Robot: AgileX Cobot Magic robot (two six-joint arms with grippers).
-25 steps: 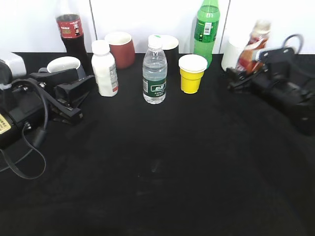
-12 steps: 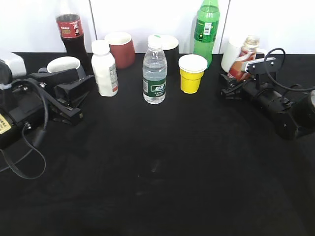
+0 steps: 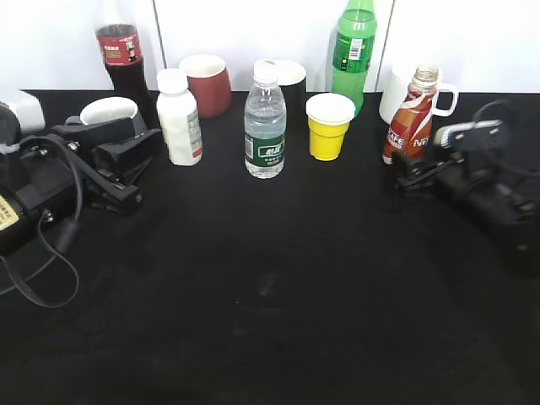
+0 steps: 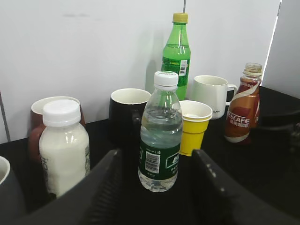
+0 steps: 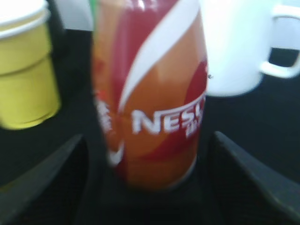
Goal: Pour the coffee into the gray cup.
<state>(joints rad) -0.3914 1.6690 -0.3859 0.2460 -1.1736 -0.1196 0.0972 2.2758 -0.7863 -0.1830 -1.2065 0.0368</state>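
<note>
The coffee bottle (image 3: 409, 122), brown and red with a Nescafe label, stands upright on the black table at the right; it also shows in the left wrist view (image 4: 243, 110) and fills the right wrist view (image 5: 150, 93). My right gripper (image 3: 415, 173) is open, its fingers (image 5: 150, 192) either side of the bottle's base with gaps. The gray cup (image 3: 108, 110) stands at the far left behind my left gripper (image 3: 139, 160), and only its rim shows in the left wrist view (image 4: 5, 187). My left gripper (image 4: 159, 187) is open and empty.
Along the back stand a cola bottle (image 3: 122, 51), a white milk bottle (image 3: 180, 118), a maroon cup (image 3: 207, 84), a water bottle (image 3: 265, 126), a black cup (image 3: 291, 84), a yellow cup (image 3: 329, 126), a green bottle (image 3: 353, 55) and a white mug (image 3: 396, 93).
The coffee bottle was tilted in my right gripper; now it stands upright on the table. My right gripper has opened and moved down. The left arm has not moved.
</note>
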